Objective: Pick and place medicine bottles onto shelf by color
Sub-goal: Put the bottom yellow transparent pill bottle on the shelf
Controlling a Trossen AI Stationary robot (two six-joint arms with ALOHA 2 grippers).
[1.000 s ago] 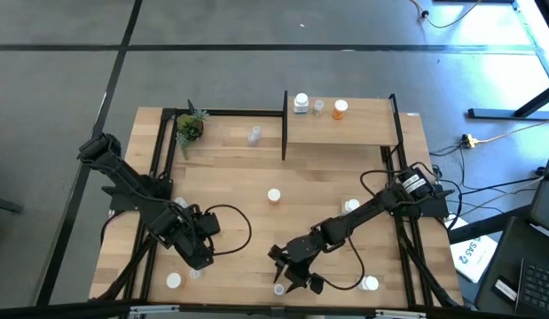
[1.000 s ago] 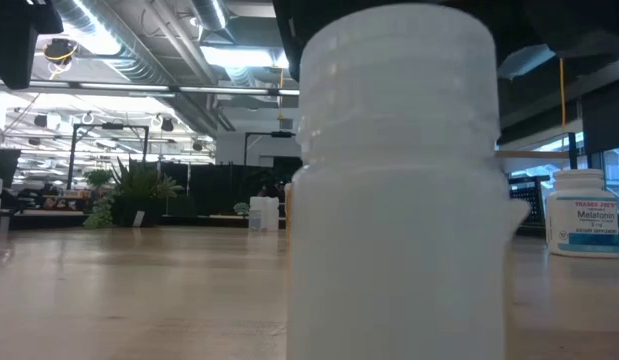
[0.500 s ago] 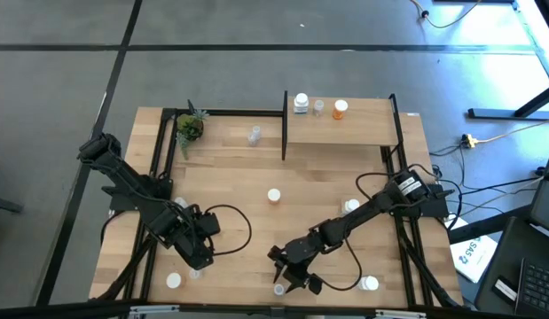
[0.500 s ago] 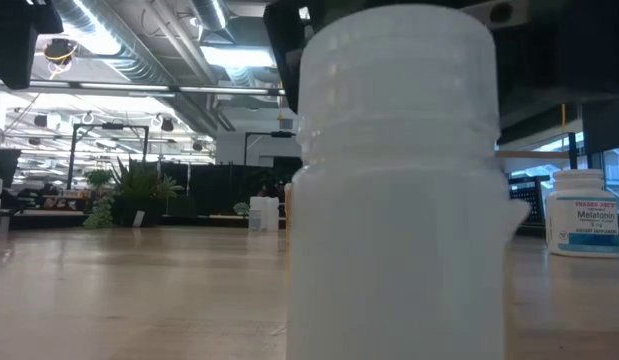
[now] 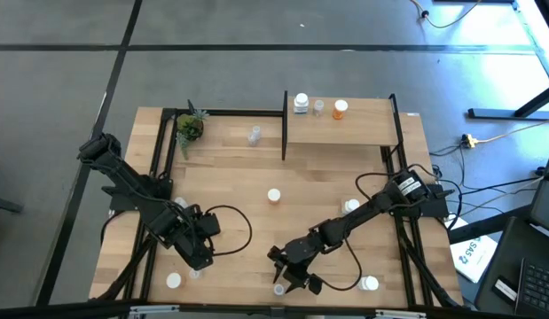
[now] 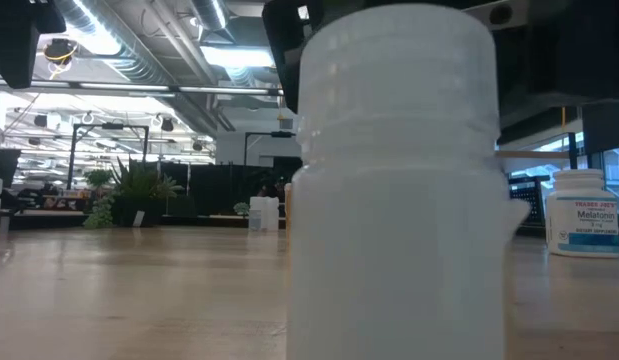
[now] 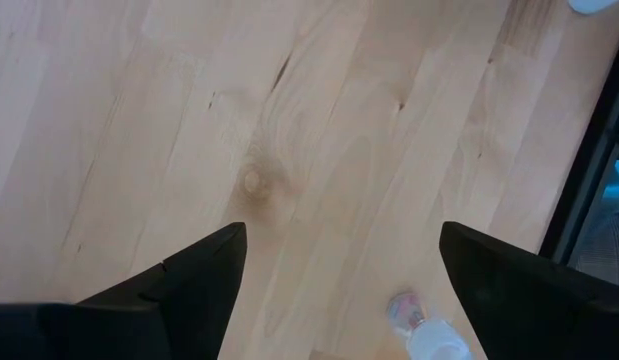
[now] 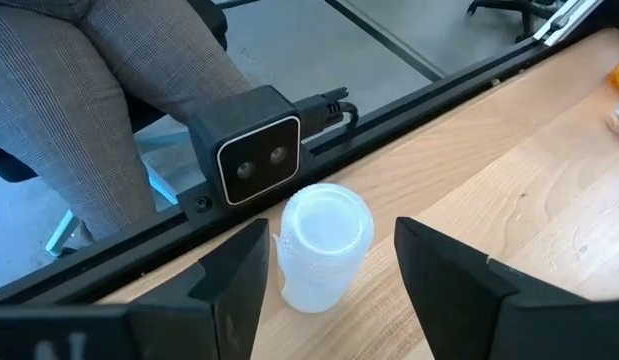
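A white medicine bottle (image 8: 324, 245) stands upright on its base at the table's near edge (image 5: 278, 289), and it fills the low view (image 6: 394, 180). My right gripper (image 8: 332, 230) is open just behind it, one finger on each side of the bottle, not touching. My left gripper (image 7: 339, 235) hangs open over bare wood at the near left (image 5: 200, 257). Just ahead of it lie a clear bottle (image 7: 404, 310) and a white one (image 7: 439, 345). The shelf (image 5: 345, 133) at the far right carries a white (image 5: 301, 104), a clear (image 5: 318, 107) and an orange bottle (image 5: 341, 108).
Loose bottles stand on the table: white ones (image 5: 274, 195), (image 5: 351, 206), (image 5: 370, 283), and a clear one (image 5: 254, 135) by the small plant (image 5: 190, 127). A camera box (image 8: 254, 155) sits on the near rail just beyond the white bottle. A person's leg (image 8: 119, 90) is beyond the table.
My right gripper has come down a little behind the white bottle at the near edge; its dark body now shows lower in the low view. The bottle has stayed put.
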